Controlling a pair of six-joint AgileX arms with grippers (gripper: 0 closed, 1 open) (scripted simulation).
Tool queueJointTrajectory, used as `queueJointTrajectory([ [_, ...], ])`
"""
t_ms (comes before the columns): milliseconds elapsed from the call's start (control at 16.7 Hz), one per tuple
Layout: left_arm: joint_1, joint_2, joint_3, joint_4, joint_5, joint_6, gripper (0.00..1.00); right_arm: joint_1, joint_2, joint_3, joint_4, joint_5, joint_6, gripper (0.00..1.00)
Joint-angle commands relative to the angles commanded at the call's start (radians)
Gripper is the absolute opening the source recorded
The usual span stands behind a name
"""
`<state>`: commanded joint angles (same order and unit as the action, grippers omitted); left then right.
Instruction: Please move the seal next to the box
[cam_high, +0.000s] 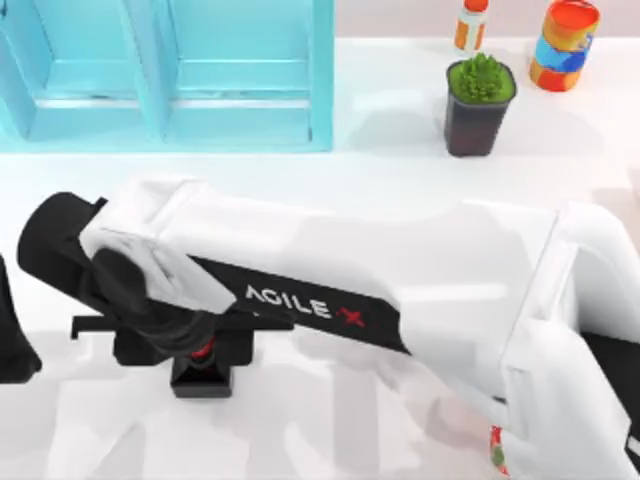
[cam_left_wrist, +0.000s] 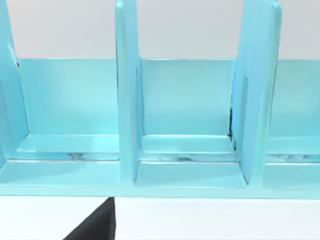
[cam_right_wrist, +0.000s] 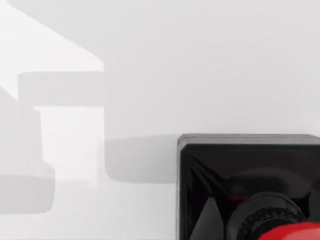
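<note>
1. The right AgileX arm, white with a black logo band, reached from the table's right edge diagonally across to the left half in the top view, its black wrist section ending over the seal.
2. Right gripper (cam_high: 203, 352) sat directly above the small seal with the glossy red round knob on a black square block base (cam_high: 203, 378). Only a sliver of red knob showed under the black gripper body.
3. Could not tell whether the right fingers were spread or closed on the knob; the wrist housing covered them from above.
4. In the right wrist view the seal (cam_right_wrist: 235, 170) stood upright on the plain white table (cam_right_wrist: 150, 60), with the black base's edge and the red knob top visible, and grey gripper shadows lay beside it.
5. The seal stood in the lower-left part of the table, well apart from the light-blue open box with upright dividers (cam_high: 170, 70) at the top-left.
6. The left arm was parked at the table's far left edge, seen as a black shape. Its wrist view looked into the light-blue box's compartments (cam_left_wrist: 185, 105).
7. A dark pot with a green leafy plant (cam_high: 479, 105) stood to the right of the box, well apart from the seal.
8. An orange-capped white bottle (cam_high: 471, 24) and a can with orange and blue bands (cam_high: 564, 45) stood at the top-right.
</note>
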<state>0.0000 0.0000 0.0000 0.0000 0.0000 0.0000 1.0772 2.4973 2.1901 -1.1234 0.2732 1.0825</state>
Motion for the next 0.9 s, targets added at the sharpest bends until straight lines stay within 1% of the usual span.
queueJointTrajectory([
  [60,0.0,0.0,0.0,0.0,0.0,0.0,1.0,0.0,0.0,0.0,0.0,0.0,0.0,0.0],
  [600,0.0,0.0,0.0,0.0,0.0,0.0,1.0,0.003,-0.001,0.002,-0.003,0.0,0.001,0.0],
  [900,0.0,0.0,0.0,0.0,0.0,0.0,1.0,0.001,0.005,0.145,-0.133,0.003,0.004,0.0],
])
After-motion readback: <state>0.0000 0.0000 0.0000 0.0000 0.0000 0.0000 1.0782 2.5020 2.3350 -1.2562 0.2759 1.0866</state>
